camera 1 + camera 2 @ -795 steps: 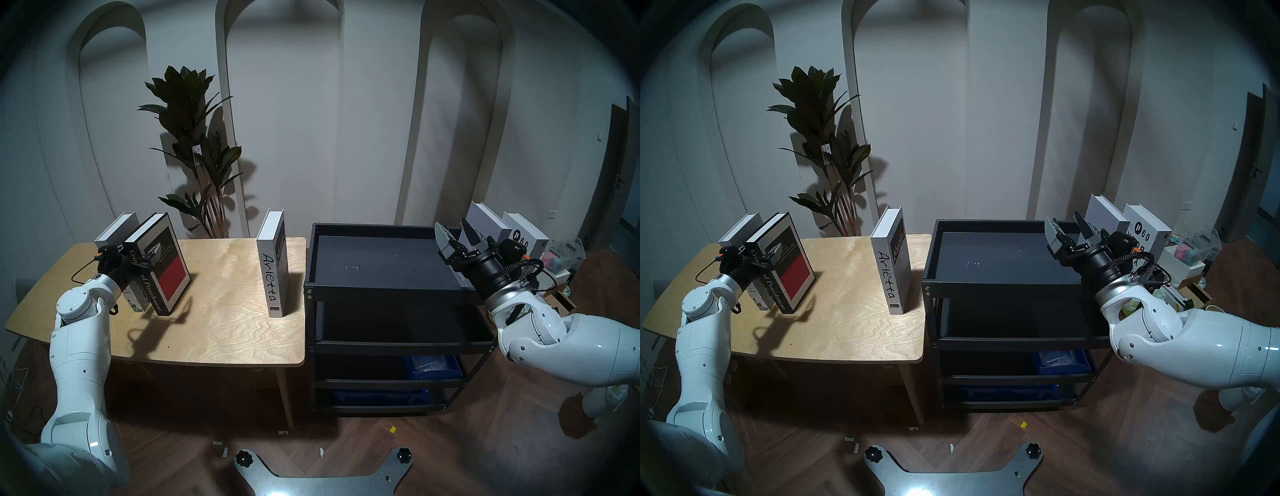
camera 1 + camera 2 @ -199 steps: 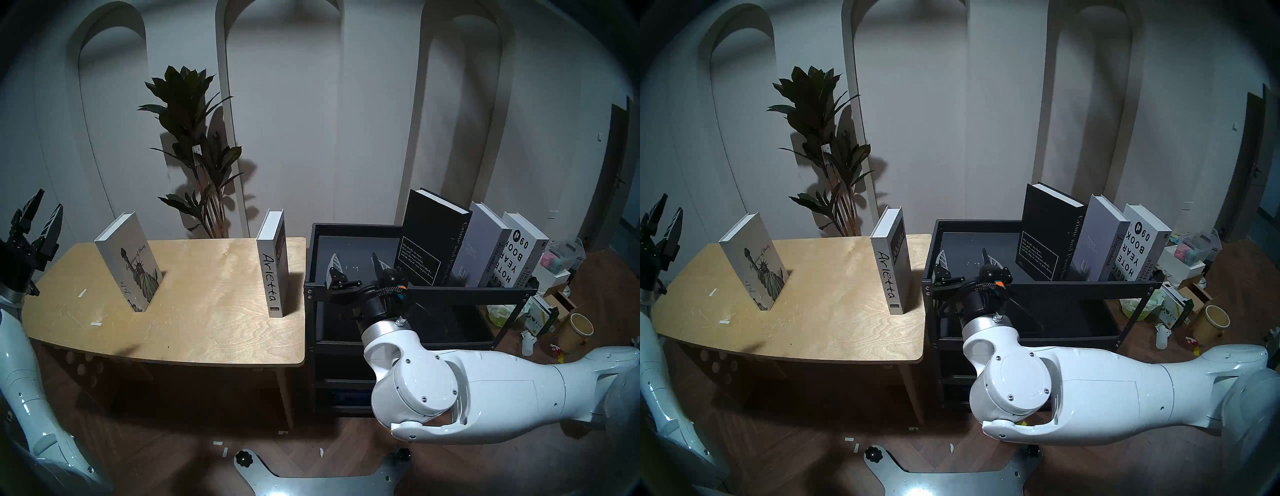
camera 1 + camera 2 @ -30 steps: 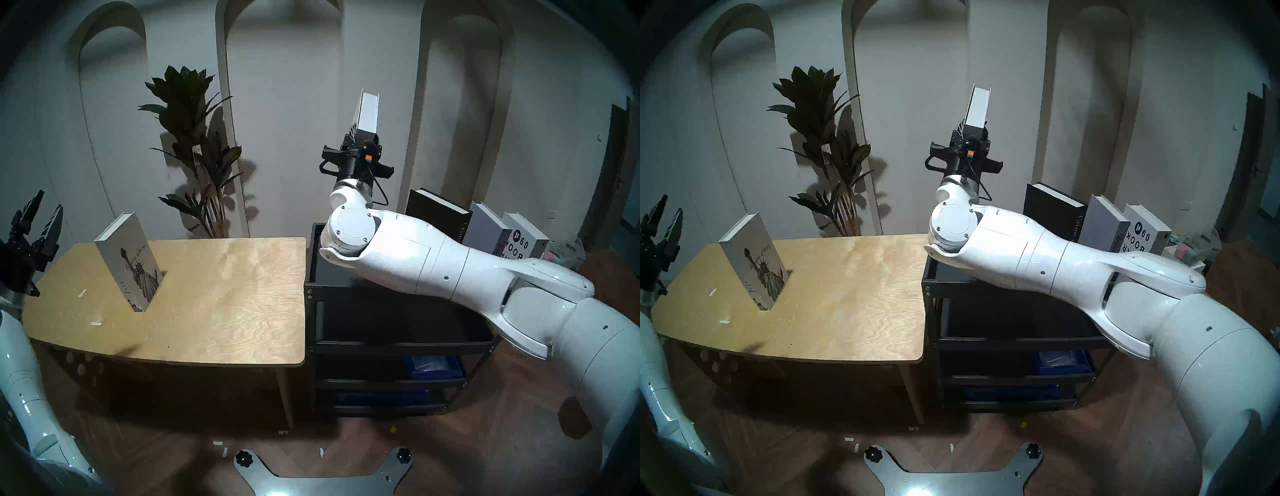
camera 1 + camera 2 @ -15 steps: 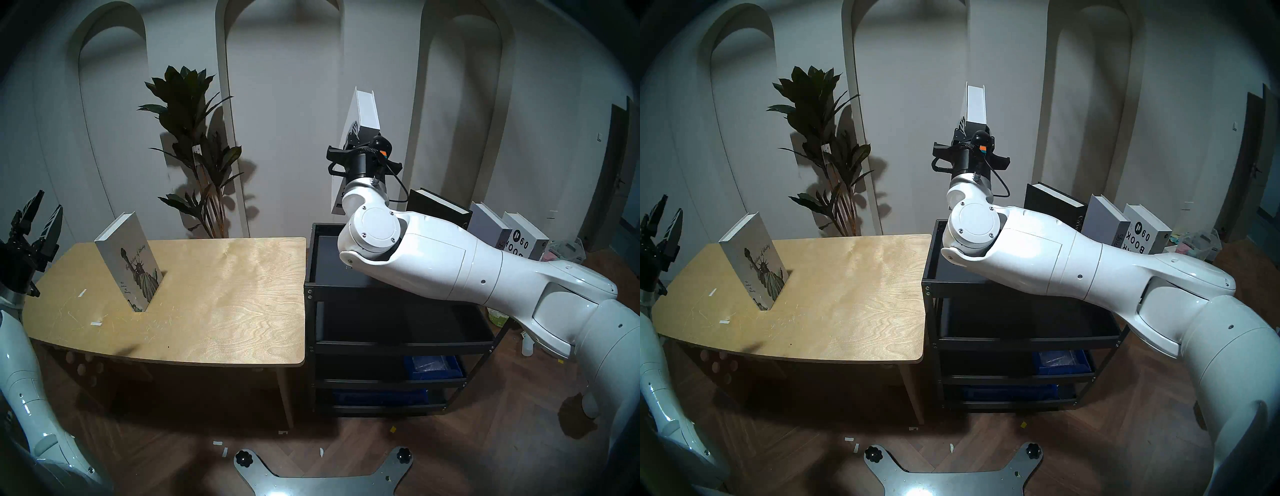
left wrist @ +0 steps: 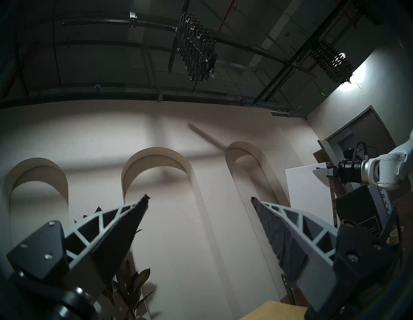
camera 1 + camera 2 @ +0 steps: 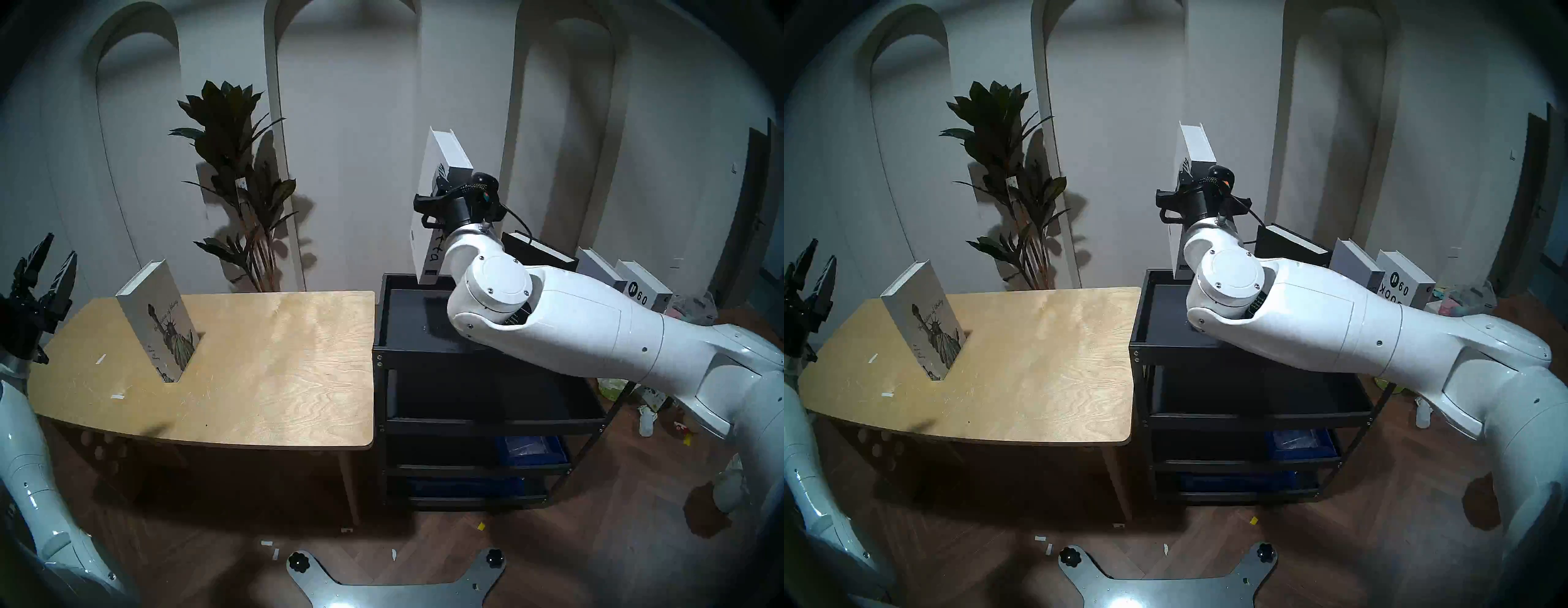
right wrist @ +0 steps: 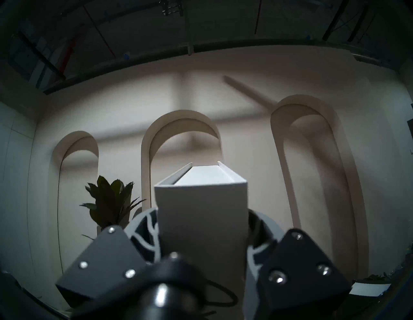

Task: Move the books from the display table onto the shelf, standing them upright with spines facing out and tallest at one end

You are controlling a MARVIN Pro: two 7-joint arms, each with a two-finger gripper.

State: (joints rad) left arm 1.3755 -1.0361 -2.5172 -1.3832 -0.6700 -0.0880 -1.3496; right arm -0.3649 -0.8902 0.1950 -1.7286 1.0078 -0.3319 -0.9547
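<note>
My right gripper (image 6: 452, 174) is shut on the white "Arietta" book (image 6: 450, 149), holding it upright in the air with its lower end just above the back left corner of the black shelf trolley (image 6: 418, 353). In the right wrist view the book (image 7: 202, 212) fills the space between both fingers. Three books stand at the trolley's right end: a black one (image 6: 539, 254), a grey one (image 6: 598, 271) and a white yearbook (image 6: 645, 293). The pale grey Statue of Liberty book (image 6: 163, 314) stands leaning on the display table (image 6: 275, 373). My left gripper (image 6: 59, 246) is open and empty, raised beyond the table's left end.
A tall potted plant (image 6: 237, 170) stands behind the table. Blue bins (image 6: 530, 450) sit on the trolley's lower tiers. Small paper scraps (image 6: 117, 396) lie on the tabletop. Boxes and clutter (image 6: 649, 407) lie on the floor right of the trolley.
My right arm has carried the Arietta book to the right and higher, from the table's right end to over the trolley's back left. The left arm has moved up and to the left.
</note>
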